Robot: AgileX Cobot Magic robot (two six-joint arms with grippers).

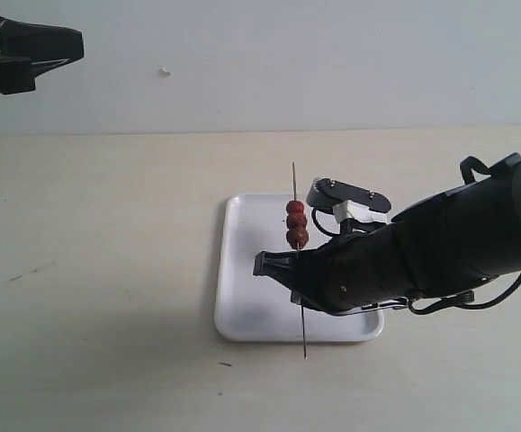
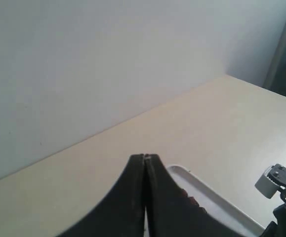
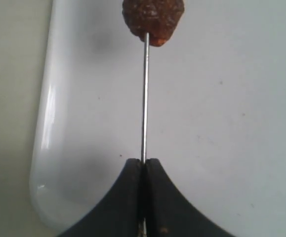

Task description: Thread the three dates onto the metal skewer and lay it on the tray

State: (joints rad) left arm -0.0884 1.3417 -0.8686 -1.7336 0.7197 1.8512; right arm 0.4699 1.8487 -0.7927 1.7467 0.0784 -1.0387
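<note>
My right gripper (image 1: 287,262) is shut on the metal skewer (image 1: 294,184), holding it over the white tray (image 1: 235,310). The three dates (image 1: 297,221) sit in a row on the rod's far part, just beyond the fingers. In the right wrist view the gripper (image 3: 143,161) pinches the thin skewer (image 3: 144,98), the nearest date (image 3: 153,17) is threaded on it, and the tray (image 3: 222,98) lies beneath. My left gripper (image 1: 62,40) is raised at the far left, shut and empty (image 2: 144,157). In its view the tray's rim (image 2: 222,207) shows past its fingers.
The tray lies on a beige tabletop (image 1: 98,270) that ends at a pale wall (image 1: 287,63). The right arm's wrist camera housing (image 1: 350,196) juts over the tray's right side.
</note>
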